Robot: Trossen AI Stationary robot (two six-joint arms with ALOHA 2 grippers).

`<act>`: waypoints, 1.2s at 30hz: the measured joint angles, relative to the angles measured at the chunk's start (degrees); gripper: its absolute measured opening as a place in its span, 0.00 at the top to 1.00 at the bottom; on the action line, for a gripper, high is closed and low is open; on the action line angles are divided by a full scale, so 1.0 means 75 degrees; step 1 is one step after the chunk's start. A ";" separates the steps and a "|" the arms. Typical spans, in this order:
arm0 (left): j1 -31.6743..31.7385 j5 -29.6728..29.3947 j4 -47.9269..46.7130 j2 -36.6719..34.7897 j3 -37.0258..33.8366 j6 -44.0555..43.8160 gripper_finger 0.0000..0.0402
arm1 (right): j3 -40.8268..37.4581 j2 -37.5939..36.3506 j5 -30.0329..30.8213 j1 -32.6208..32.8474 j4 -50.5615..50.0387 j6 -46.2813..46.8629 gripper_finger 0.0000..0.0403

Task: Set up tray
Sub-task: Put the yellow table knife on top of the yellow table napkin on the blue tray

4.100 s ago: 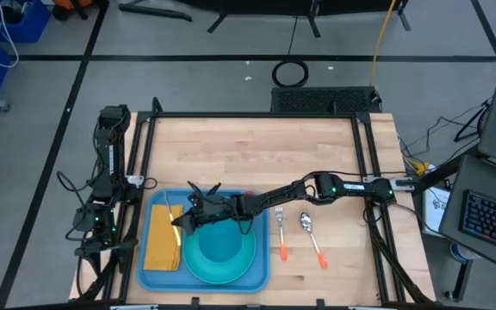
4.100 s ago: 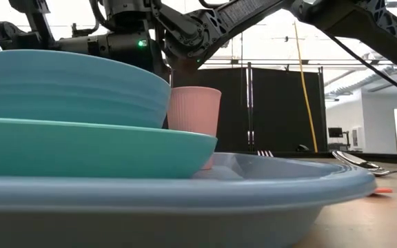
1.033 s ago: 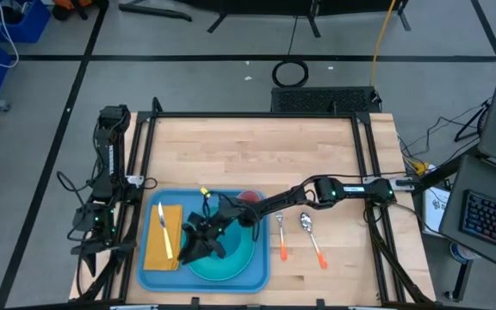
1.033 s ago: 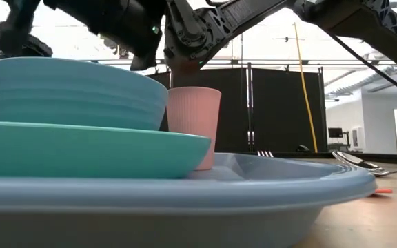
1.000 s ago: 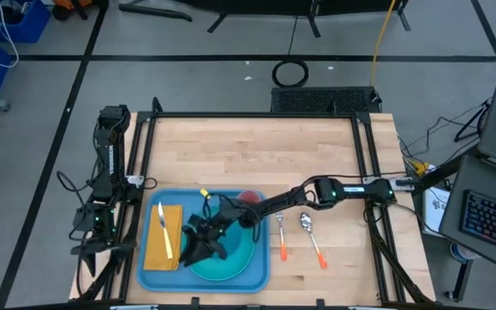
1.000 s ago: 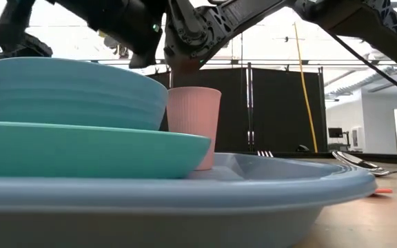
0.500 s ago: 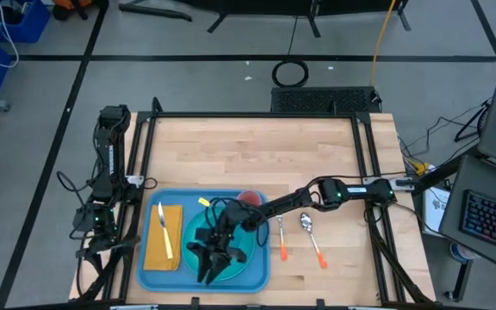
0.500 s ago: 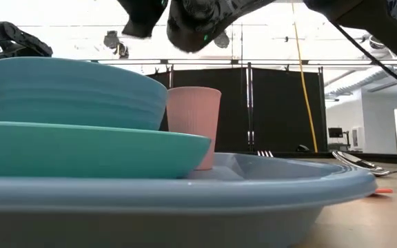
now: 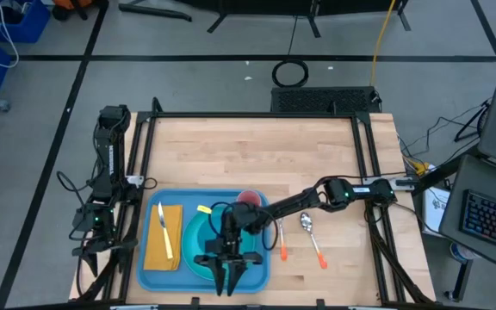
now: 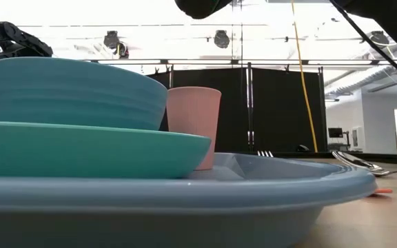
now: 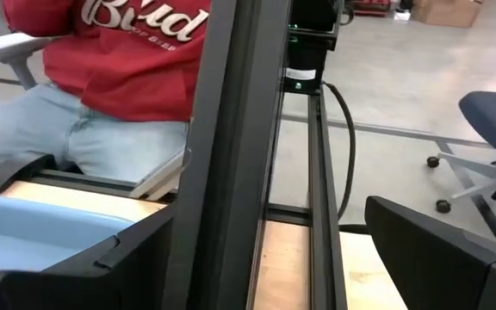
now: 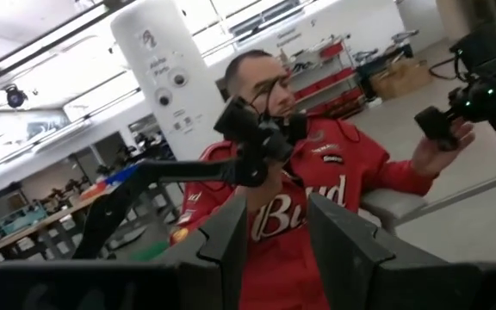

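The light-blue tray point(image 9: 151, 274) point(image 10: 267, 184) lies at the table's near left. On it a knife point(image 9: 164, 231) lies along a yellow napkin point(image 9: 151, 250). A blue bowl point(image 10: 74, 89) stands in a teal plate point(image 9: 198, 258) point(image 10: 95, 148). A pink cup point(image 9: 248, 199) point(image 10: 194, 117) stands upright at the tray's far right corner. My right gripper point(image 9: 228, 284) point(image 12: 274, 207) hovers open and empty above the tray's near edge, pointing toward the near side. My left gripper point(image 9: 102, 245) point(image 11: 269, 215) waits open at the table's left edge.
A fork point(image 9: 279, 232) and a spoon point(image 9: 311, 234), both with orange handles, lie on the wood right of the tray. A person in a red top point(image 12: 291, 207) sits beyond the table's near edge. The table's far half point(image 9: 257, 146) is bare wood.
My right gripper has swung from beside the napkin across the bowl toward the table's near edge. It has risen out of the low view and turned to point toward the near side. The knife, held in that gripper before, has been laid on the napkin.
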 joint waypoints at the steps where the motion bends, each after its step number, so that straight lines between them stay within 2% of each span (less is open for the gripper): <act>1: 0.0000 -0.0002 -0.0003 0.0000 0.0000 0.0000 0.12 | 0.0000 0.0000 -0.0008 0.0005 -0.0011 -0.0001 0.72; 16: 0.0006 -0.0164 -0.0008 0.0000 0.0000 0.0106 0.13 | -0.0265 0.0012 -0.0109 0.0007 0.0091 -0.0020 0.72; 20: 0.0009 -0.0444 -0.0076 -0.0003 0.0000 0.1296 0.13 | -0.0268 0.0012 -0.0103 0.0007 0.0090 -0.0068 0.72; 24: 0.0015 -0.1317 -0.0198 -0.0005 0.0000 0.3152 0.13 | -0.0268 0.0012 -0.0023 0.0007 0.0077 -0.0049 0.72; 27: 0.0013 -0.1155 -0.0431 0.0005 0.0000 0.4167 0.13 | -0.0268 0.0012 -0.0022 0.0019 0.0093 -0.0080 0.72; 30: 0.0010 -0.1081 -0.0348 -0.0006 0.0000 0.4507 0.13 | -0.0268 0.0012 -0.0022 0.0024 0.0082 -0.0080 0.72; 34: 0.0009 -0.1081 -0.0335 0.0000 0.0000 0.4324 0.13 | -0.0268 0.0012 -0.0019 0.0024 0.0089 -0.0080 0.72; 36: 0.0009 -0.1436 0.0029 0.0003 -0.0002 0.4097 0.13 | -0.0268 0.0012 -0.0022 0.0024 0.0086 -0.0080 0.72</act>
